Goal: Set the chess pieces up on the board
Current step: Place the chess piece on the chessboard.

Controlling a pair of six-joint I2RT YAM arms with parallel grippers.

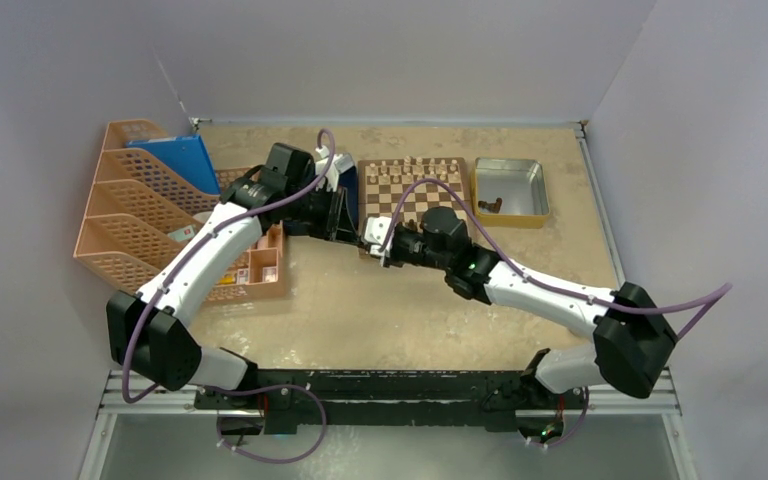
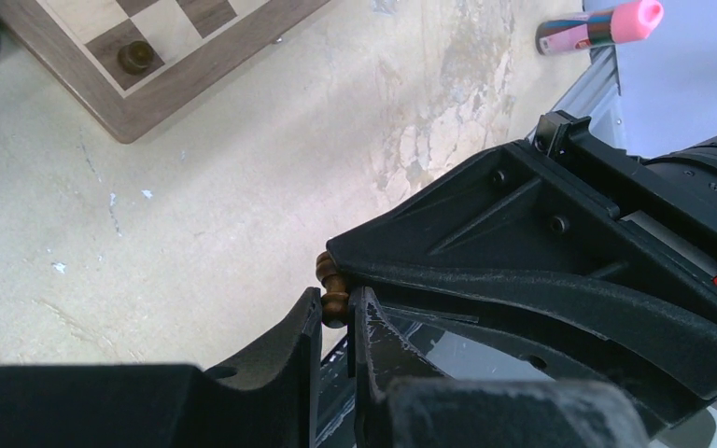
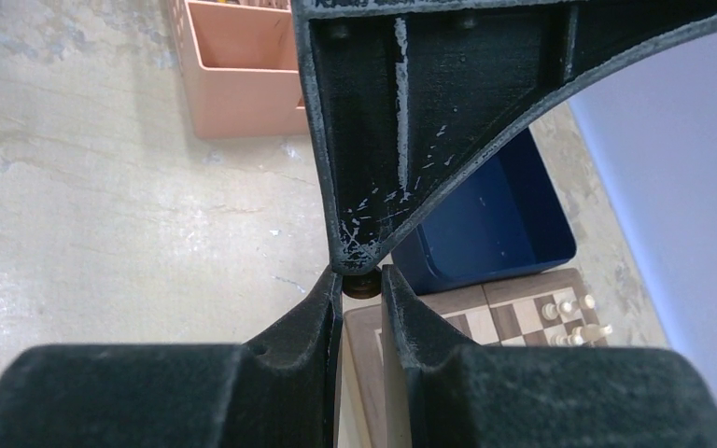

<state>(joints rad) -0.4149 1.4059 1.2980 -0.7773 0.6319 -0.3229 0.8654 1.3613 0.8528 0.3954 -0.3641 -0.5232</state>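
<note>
Beige tabletop beside the board, left hand and right hand both pinching one chess piece

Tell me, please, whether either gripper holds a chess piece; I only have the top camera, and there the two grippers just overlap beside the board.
Observer: Yes. The left wrist camera shows the left gripper pinching a small brown chess piece at its fingertips.
Operator: Is the right gripper on it too?
Observer: Its own camera shows the right gripper with a finger on each side of the piece; whether it squeezes, I cannot tell.
Operator: Does any dark piece stand on the board?
Observer: The left wrist camera shows one dark piece standing on the corner square of the board.
</note>
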